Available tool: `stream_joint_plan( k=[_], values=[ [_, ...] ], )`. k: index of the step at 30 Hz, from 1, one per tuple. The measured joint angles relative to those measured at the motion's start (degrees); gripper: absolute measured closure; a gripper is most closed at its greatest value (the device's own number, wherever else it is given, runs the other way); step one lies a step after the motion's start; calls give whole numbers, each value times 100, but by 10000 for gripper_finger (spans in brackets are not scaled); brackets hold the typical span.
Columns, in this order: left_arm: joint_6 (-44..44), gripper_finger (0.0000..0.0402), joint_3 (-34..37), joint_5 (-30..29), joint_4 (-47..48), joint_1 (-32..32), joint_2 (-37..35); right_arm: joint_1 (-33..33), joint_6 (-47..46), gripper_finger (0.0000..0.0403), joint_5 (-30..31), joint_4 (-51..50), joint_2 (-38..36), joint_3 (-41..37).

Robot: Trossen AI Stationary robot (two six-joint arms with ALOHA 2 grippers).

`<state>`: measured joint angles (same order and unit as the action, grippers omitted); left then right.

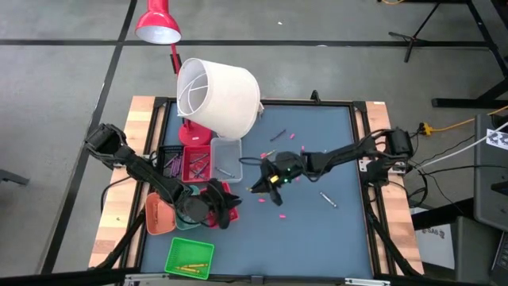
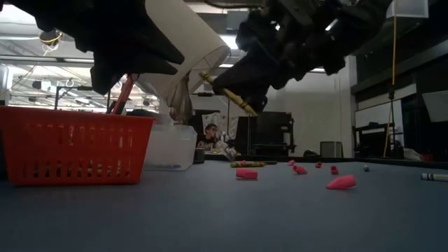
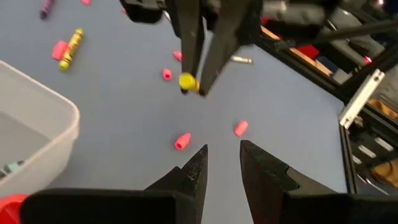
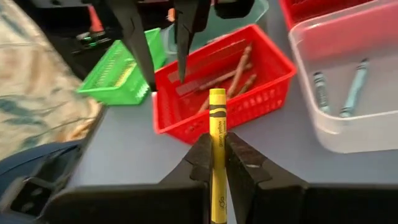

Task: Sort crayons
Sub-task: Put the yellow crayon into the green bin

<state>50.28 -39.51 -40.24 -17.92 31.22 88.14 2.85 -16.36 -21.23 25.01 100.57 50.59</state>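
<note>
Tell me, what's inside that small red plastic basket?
In the right wrist view, the red plastic basket holds a few brownish-red crayons lying against its floor. Its near wall hides the front part of the floor, so more could lie there.

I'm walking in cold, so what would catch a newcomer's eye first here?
The right end effector, raised over mid-table, is shut on a yellow crayon. The left end effector faces it, open, above the red basket. A tipped white lampshade is raised above the table's far edge.
</note>
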Motion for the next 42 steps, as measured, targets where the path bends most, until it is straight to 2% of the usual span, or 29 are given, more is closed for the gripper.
stream_joint_plan(
  k=[5, 10, 17, 26, 34, 38, 42],
  values=[
    [1, 322, 0, -257, -150, -57, 0, 302, 8, 378, 927, 152, 0, 0],
    [1, 322, 0, -259, -236, -231, 0, 481, 11, 378, 1366, 453, 0, 0],
    [-30, 322, 2, -259, -264, -417, 0, 520, 11, 378, 1423, 713, -2, 0],
    [-770, 322, 9, -238, -818, -427, 0, 505, 13, 378, 1433, 732, -9, 2],
    [-750, 322, 7, -247, -890, -576, -2, 505, 13, 378, 1429, 706, -10, 7],
    [-743, 322, 7, -74, -887, -616, -1, 505, 13, 378, 1428, 708, -9, 7],
    [-743, 335, 7, -34, -883, -614, -2, 505, 13, 378, 1420, 706, -10, 7]
  ],
)
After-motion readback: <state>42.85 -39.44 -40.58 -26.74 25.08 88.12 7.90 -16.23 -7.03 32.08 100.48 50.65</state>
